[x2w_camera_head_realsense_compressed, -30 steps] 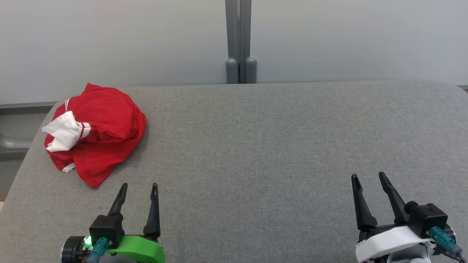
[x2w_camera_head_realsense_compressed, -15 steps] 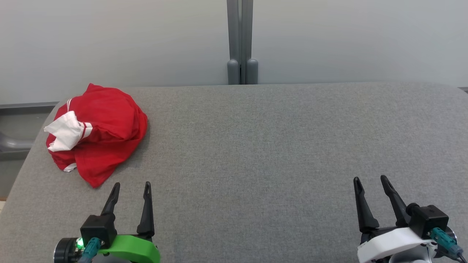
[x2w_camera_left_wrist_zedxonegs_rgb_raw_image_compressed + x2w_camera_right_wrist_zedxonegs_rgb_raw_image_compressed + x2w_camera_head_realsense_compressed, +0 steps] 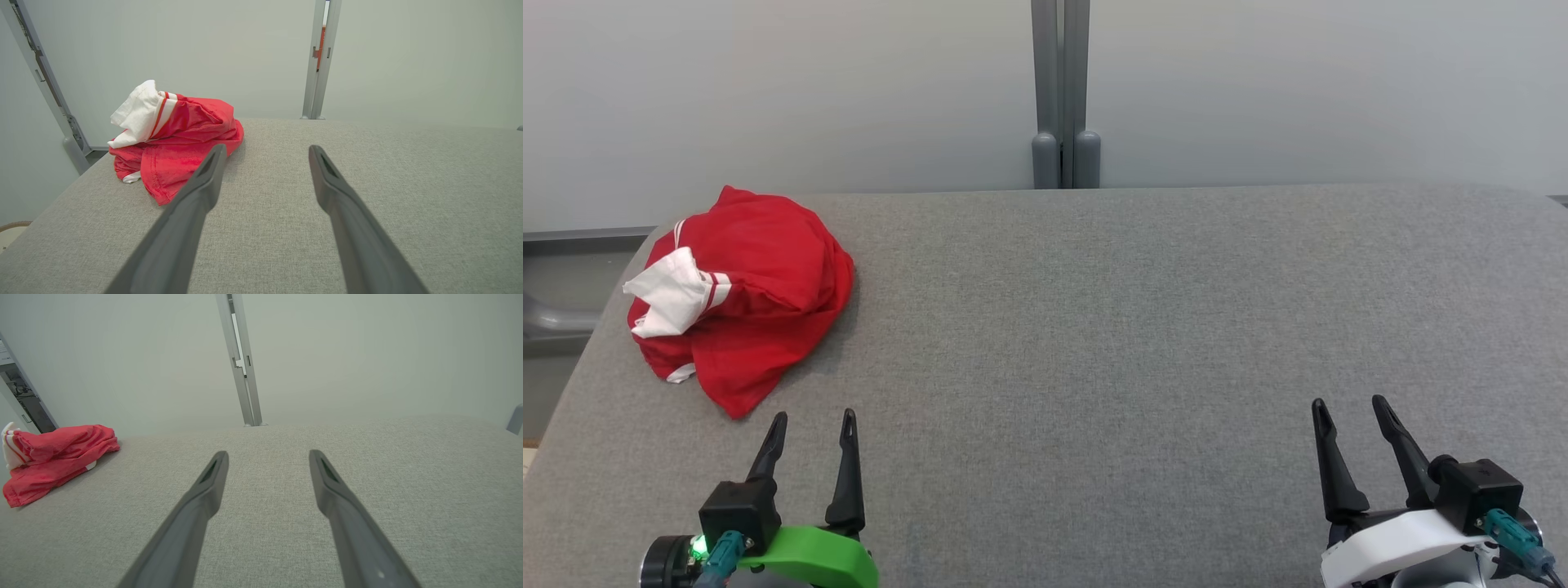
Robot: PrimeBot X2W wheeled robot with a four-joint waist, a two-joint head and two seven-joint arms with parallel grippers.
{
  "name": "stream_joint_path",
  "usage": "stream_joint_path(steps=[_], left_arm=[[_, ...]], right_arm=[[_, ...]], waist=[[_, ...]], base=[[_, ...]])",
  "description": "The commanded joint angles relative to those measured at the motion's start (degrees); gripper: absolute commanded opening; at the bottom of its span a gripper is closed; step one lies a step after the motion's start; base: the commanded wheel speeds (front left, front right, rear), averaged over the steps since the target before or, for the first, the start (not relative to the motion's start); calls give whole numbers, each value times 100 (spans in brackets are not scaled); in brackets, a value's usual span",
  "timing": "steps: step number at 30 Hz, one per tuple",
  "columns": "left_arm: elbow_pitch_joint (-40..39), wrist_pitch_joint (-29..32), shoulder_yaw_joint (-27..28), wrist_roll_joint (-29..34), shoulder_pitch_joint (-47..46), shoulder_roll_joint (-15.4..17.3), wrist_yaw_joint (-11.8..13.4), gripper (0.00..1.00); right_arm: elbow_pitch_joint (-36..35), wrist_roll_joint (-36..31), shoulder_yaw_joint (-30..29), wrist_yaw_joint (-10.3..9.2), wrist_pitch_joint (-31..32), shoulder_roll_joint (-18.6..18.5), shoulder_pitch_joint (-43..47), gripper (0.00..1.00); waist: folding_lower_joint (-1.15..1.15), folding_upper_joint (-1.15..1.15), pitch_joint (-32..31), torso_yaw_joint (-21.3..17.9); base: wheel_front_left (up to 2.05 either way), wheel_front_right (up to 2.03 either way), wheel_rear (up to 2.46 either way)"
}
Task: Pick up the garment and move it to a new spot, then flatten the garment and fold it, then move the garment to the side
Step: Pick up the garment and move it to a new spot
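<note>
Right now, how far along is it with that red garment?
Nothing looks done yet: the red garment lies crumpled at the far left of the grey table. In hand, the left fingers stand open just short of it; the right fingers wait open, far off. Lifting, flattening, folding and setting aside all remain.

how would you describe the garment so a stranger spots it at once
A grey fabric-covered table stands before the robot. Near its far left corner lies the garment, crumpled in a heap. It is bright red with a white, red-striped part, against plain grey.
</note>
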Motion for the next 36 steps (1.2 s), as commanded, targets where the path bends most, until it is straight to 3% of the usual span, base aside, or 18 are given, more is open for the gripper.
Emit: stream_joint_path(steps=[1, 13, 36], left_arm=[[-9, 10, 5, -11, 53, 44, 18, 100], [-17, -32, 19, -43, -50, 144, 78, 100], [-20, -87, 206, -168, 104, 436, 243, 100]], right_arm=[[9, 37, -14, 0, -4, -9, 51, 100], [24, 46, -3, 1, -5, 47, 96, 100], [166, 114, 128, 0, -36, 168, 112, 100]], waist=[[0, 0, -2, 7], [0, 0, 30, 350], [0, 0, 12, 2055]], base=[[0, 0, 0], [0, 0, 0], [0, 0, 0]])
